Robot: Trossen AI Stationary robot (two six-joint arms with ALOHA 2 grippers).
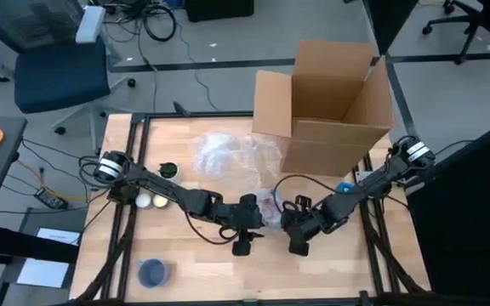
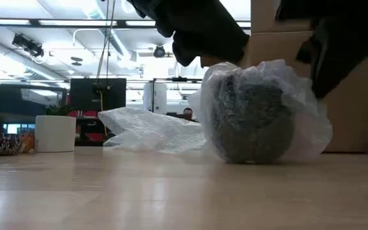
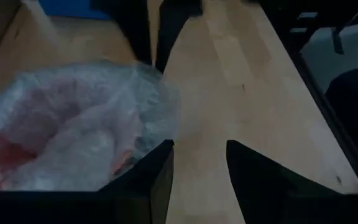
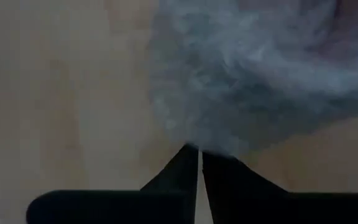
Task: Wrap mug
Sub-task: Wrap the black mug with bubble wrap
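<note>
Your dark mug (image 2: 251,121) sits mostly swaddled in clear bubble wrap (image 2: 299,102); right gripper (image 4: 199,155) pinches its edge, left gripper (image 3: 197,168) spread beside it; sealing remains.

wrapped mug (image 1: 270,206) hemmed between both arms, cardboard box (image 1: 330,106) behind

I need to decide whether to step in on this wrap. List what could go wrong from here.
1. The right gripper is pinched on only an edge of the bubble wrap; the film could slip out and the wrap fall open.
2. The left gripper is open beside the bundle, so nothing steadies the mug; a pull might roll or drag it.
3. The cardboard box stands close behind, leaving little room to swing the wrap over.
</note>
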